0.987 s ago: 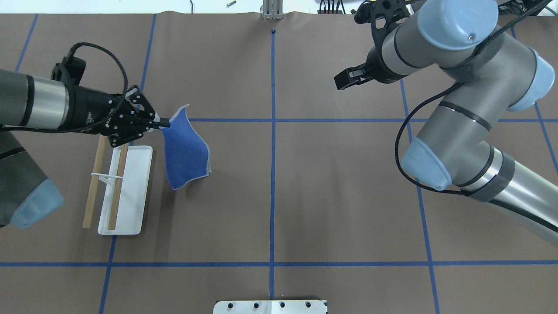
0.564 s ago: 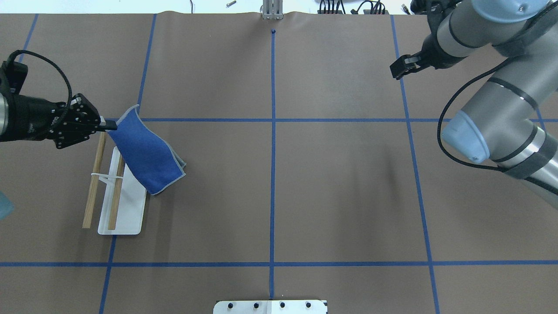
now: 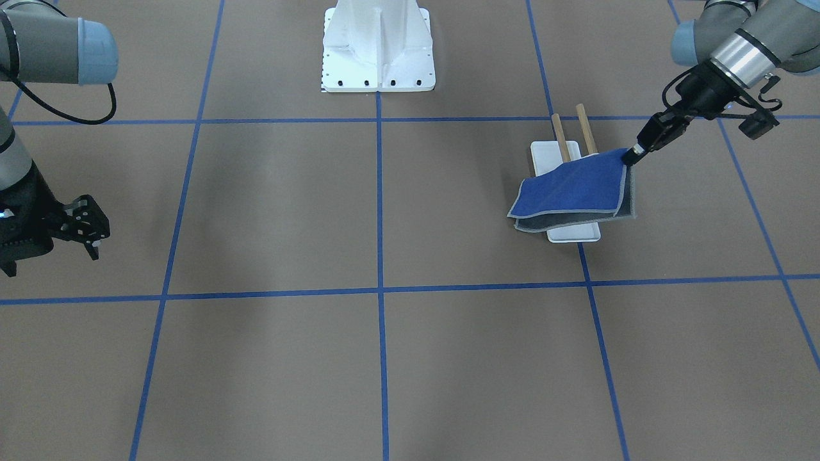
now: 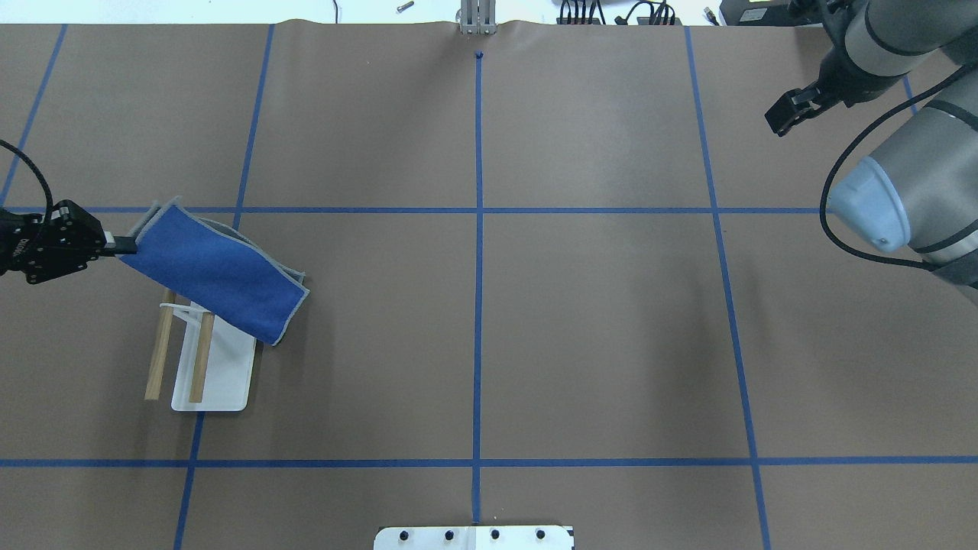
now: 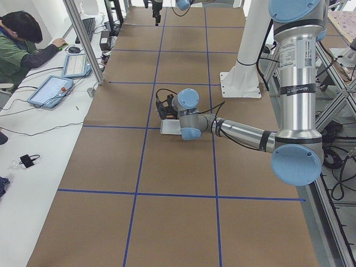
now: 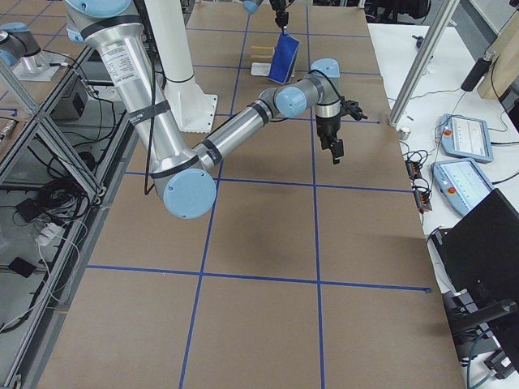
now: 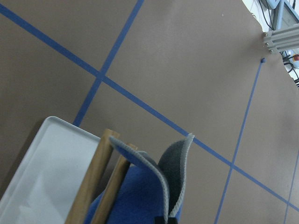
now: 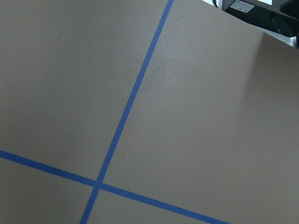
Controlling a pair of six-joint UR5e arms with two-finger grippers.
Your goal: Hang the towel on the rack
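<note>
The towel [image 4: 218,271], blue with grey edges, lies folded across the far ends of the rack's two wooden dowels [image 4: 200,359]; its free end hangs past the white base [image 4: 225,374]. My left gripper [image 4: 126,246] is shut on the towel's left corner, just left of the rack. In the front view the left gripper [image 3: 632,155] holds the towel [image 3: 570,189] over the rack [image 3: 562,137]. The left wrist view shows the towel [image 7: 145,196] on the dowels [image 7: 88,186]. My right gripper [image 4: 787,122] is open and empty at the far right, also seen in the front view [image 3: 88,229].
The white robot pedestal [image 3: 378,48] stands at the table's near middle edge. Blue tape lines [image 4: 478,267] cross the brown table cover. An operator [image 5: 22,47] sits at a side desk with tablets, beyond the table's far edge.
My left gripper has pulled the towel to the left, from beside the rack to over its dowels. My right arm has drawn back to the far right corner.
</note>
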